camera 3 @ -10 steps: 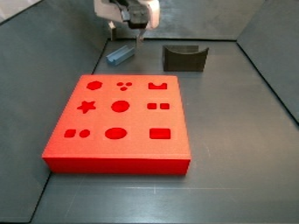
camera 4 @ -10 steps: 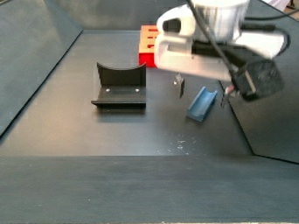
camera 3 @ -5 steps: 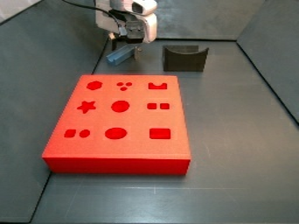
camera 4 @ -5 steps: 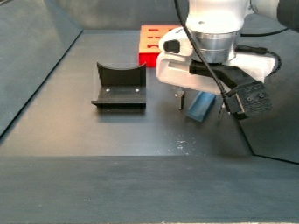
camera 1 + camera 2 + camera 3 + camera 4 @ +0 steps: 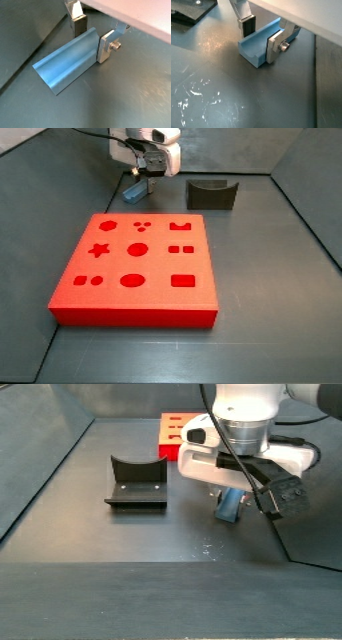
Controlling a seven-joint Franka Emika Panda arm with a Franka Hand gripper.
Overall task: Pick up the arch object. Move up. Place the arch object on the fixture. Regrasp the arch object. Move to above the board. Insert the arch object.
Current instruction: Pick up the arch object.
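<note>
The gripper (image 5: 91, 34) sits low over the floor, fingers either side of the blue arch piece (image 5: 67, 62) — they pinch it — beside the fixture (image 5: 210, 194).

On the dark floor (image 5: 267, 328) lie the board (image 5: 139, 268), the fixture (image 5: 211, 194) and, apparently, the arch object (image 5: 136, 193), with the gripper (image 5: 93, 36) down around it.

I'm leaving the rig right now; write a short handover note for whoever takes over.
Hand: down at the arch object, a finger on each side; closed on it.
Arch object: on the floor, not lifted.
Fixture: empty, beside it.
Board: nothing inserted in its recesses.
Done: approach, grasp.
Left: lift, place on fixture, regrasp, move above board, insert.
</note>
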